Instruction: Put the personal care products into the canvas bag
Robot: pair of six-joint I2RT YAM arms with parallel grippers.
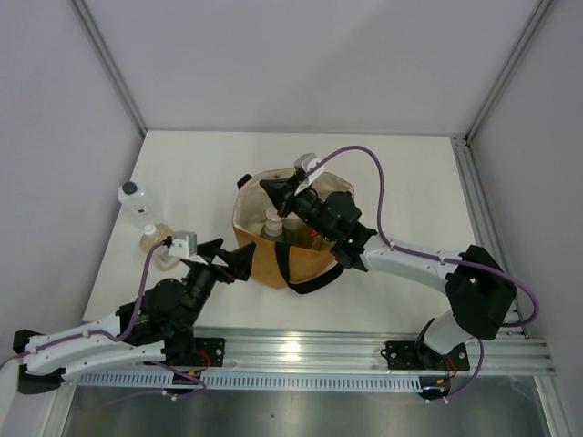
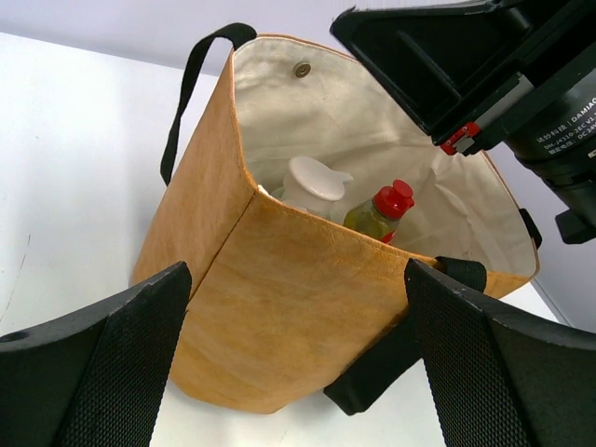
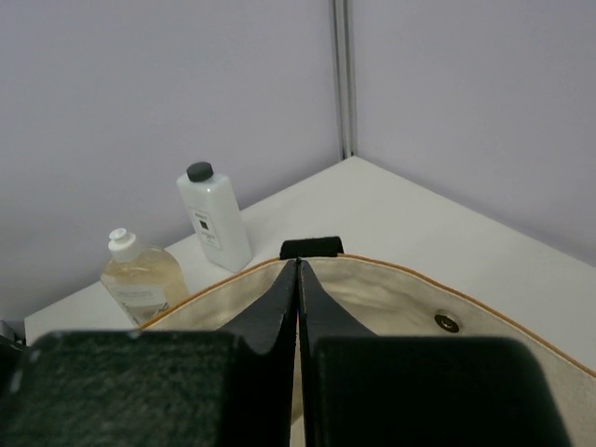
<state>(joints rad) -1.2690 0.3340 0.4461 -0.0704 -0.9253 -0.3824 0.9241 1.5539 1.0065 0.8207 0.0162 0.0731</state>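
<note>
My right gripper hangs over the mouth of the bag with its fingers pressed flat together on nothing. I judge that slim shape fits easily into the wide opening, where the beige-capped bottle and the red-capped yellow bottle stand upright inside. My left gripper is spread wide and empty at about eight o'clock of the bag, facing its wall. It is probably ready for the square white bottle and the round amber bottle, which stand on the table at nine o'clock.
</note>
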